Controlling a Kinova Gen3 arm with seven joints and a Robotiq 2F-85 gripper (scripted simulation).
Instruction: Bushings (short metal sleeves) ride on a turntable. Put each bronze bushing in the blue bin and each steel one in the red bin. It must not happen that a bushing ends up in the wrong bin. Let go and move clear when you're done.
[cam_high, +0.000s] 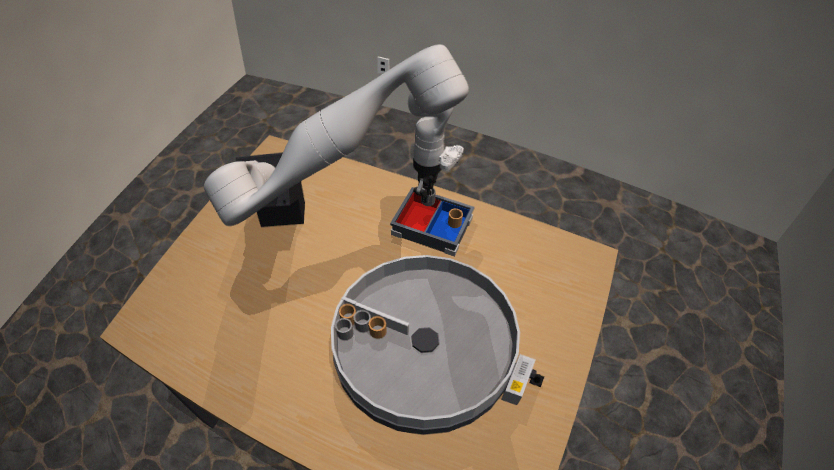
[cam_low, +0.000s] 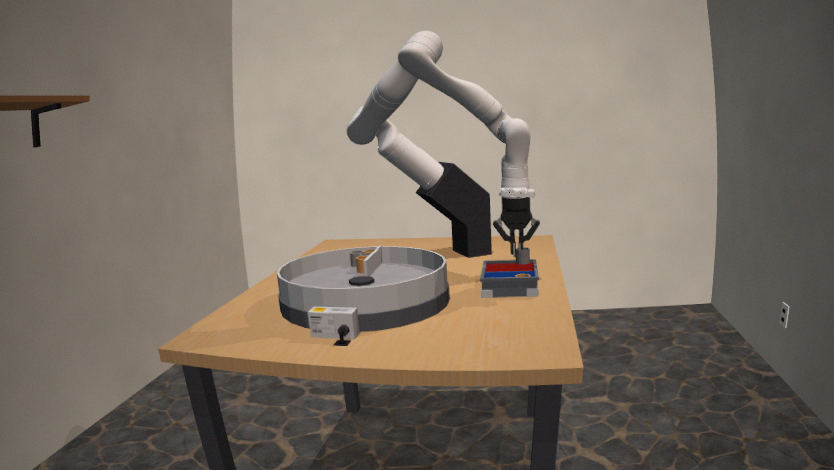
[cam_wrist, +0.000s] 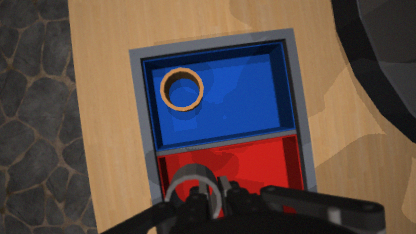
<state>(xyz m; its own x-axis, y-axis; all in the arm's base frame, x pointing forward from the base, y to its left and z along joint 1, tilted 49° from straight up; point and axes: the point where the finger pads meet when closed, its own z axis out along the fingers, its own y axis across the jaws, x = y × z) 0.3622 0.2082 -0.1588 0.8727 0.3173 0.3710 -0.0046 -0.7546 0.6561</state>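
We count three bronze bushings: two on grey round turntable (cam_high: 508, 309) at (cam_high: 347, 310) and (cam_high: 377, 326), one in blue bin (cam_high: 452, 217). Three grey steel bushings: two on turntable (cam_high: 343, 328), (cam_high: 361, 318), one in black gripper (cam_wrist: 209, 199) at (cam_wrist: 176, 183). One red bin (cam_high: 415, 211), one blue bin (cam_high: 442, 229).

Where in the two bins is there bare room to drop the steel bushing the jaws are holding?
The red bin shows only bare floor, below the gripper and its steel bushing. The blue bin holds one bronze bushing in a corner; the rest is bare. It is crowded on the turntable, where four bushings cluster by the divider bar.
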